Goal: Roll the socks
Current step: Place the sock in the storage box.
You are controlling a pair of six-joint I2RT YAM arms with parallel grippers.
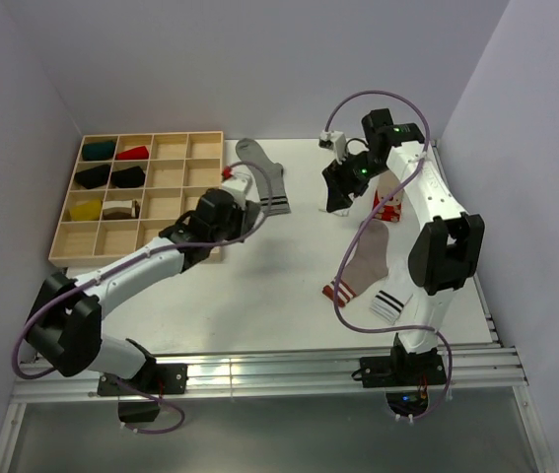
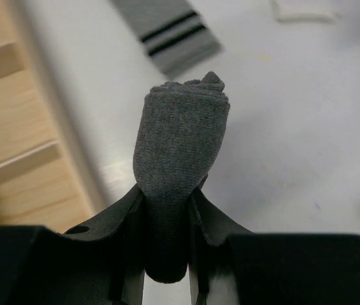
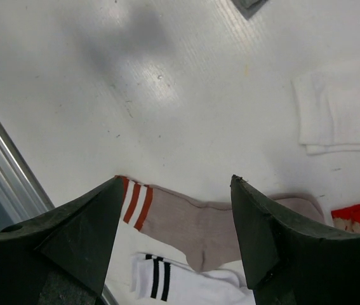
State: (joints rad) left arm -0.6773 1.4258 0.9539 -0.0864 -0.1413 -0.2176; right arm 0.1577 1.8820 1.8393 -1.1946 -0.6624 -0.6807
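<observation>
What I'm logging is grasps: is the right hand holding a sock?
No, the right hand is open and holds nothing.

**Knit, wood and matt plastic**

We see a dark grey sock (image 2: pixel 181 146) of fine knit, matt and slightly fuzzy. The left gripper (image 2: pixel 167 206) holding it looks like smooth matt black plastic; the right gripper (image 3: pixel 176 184) shows the same plastic, faintly grainy. The tray (image 2: pixel 33 197) is pale bare wood with visible grain. The table (image 3: pixel 135 82) is white and smooth, with a soft sheen and small scuffs. The taupe sock (image 3: pixel 199 222) and white sock (image 3: pixel 341 117) are soft matt knit.
</observation>
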